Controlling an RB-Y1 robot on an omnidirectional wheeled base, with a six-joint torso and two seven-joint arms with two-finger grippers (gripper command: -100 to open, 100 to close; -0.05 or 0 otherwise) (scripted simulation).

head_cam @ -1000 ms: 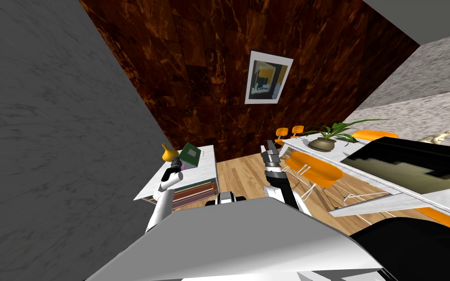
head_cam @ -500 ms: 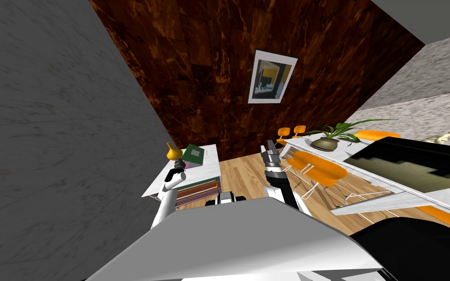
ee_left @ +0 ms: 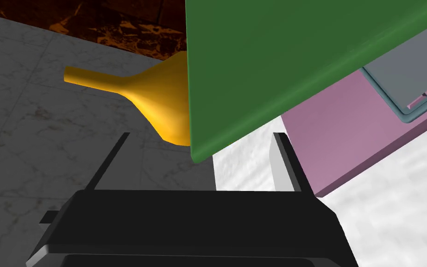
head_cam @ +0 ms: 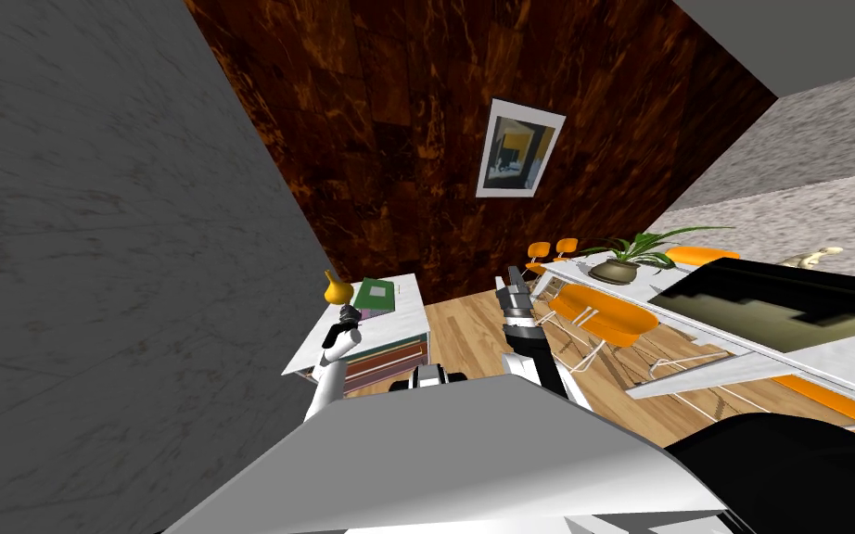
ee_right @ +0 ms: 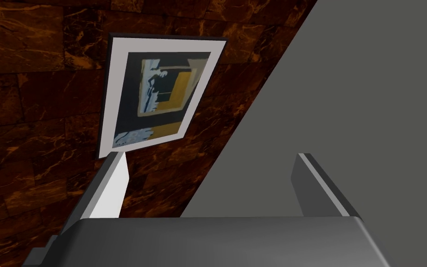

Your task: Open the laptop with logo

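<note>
The laptop point(head_cam: 377, 294) lies on a small white table point(head_cam: 405, 324) to my left, its green lid bearing a pale logo patch. In the left wrist view the green lid point(ee_left: 273, 60) stands raised off the pink base point(ee_left: 342, 134), and a grey keyboard area point(ee_left: 416, 79) shows beneath it. My left gripper point(head_cam: 349, 316) is at the laptop's near corner. Its fingers point(ee_left: 287, 160) stand wide open, with the lid's corner between them point(ee_left: 202, 135) and neither finger touching it. My right gripper point(head_cam: 512, 278) hovers open over the floor in front of me.
A yellow vase point(head_cam: 333, 287) point(ee_left: 152, 99) stands just beyond the laptop by the grey wall. Stacked books point(head_cam: 384, 357) fill the shelf under the small table. To the right are a long white table point(head_cam: 695, 324) with a potted plant point(head_cam: 617, 270) and orange chairs point(head_cam: 604, 320).
My left gripper's fingers have opened and no longer hold the lid's corner. The lid looks lower in the head view. My head camera has swung, shifting the table rightward.
</note>
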